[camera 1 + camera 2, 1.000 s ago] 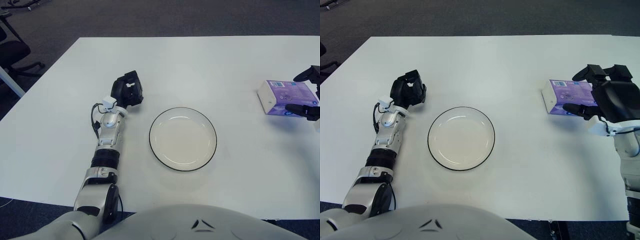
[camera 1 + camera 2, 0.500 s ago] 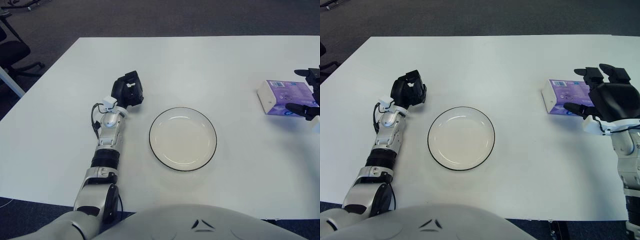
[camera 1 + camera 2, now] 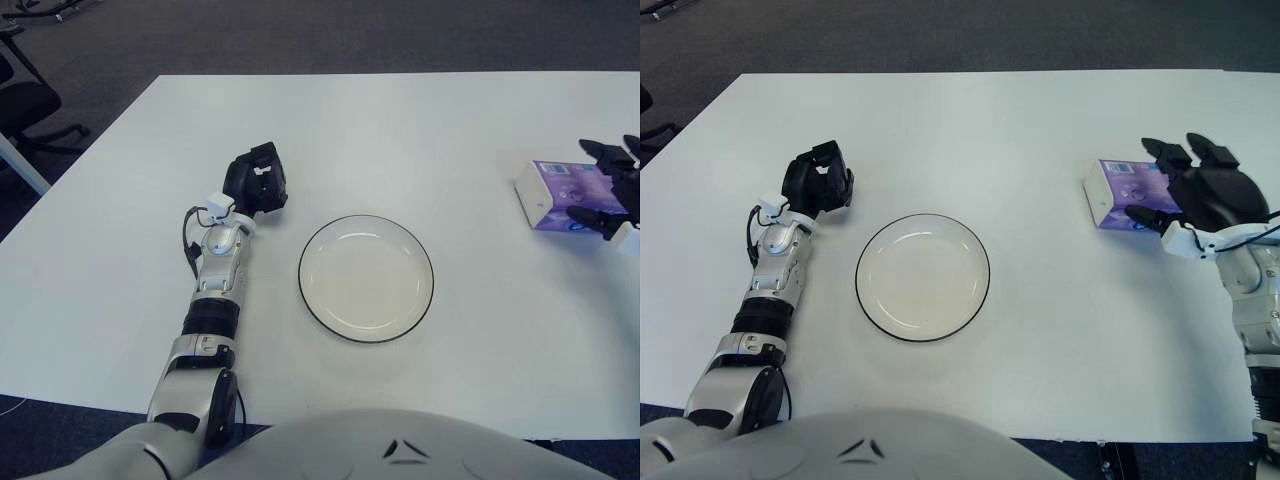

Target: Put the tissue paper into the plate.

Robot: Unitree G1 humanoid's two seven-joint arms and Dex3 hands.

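Note:
The tissue paper is a purple pack (image 3: 1118, 190) lying flat on the white table near its right edge. My right hand (image 3: 1185, 190) is at the pack's right end, its fingers spread over the top and the thumb (image 3: 1140, 213) along the near side. The pack rests on the table. The plate (image 3: 923, 276) is white with a dark rim, stands at the table's middle and is empty. My left hand (image 3: 255, 180) rests curled on the table left of the plate, holding nothing.
The white table (image 3: 400, 130) runs to dark carpet at the back. An office chair (image 3: 25, 105) stands at the far left, off the table. The pack lies well to the right of the plate.
My right hand has shifted a little left and lower around the pack's right end. The pack, the plate and my left hand have not moved.

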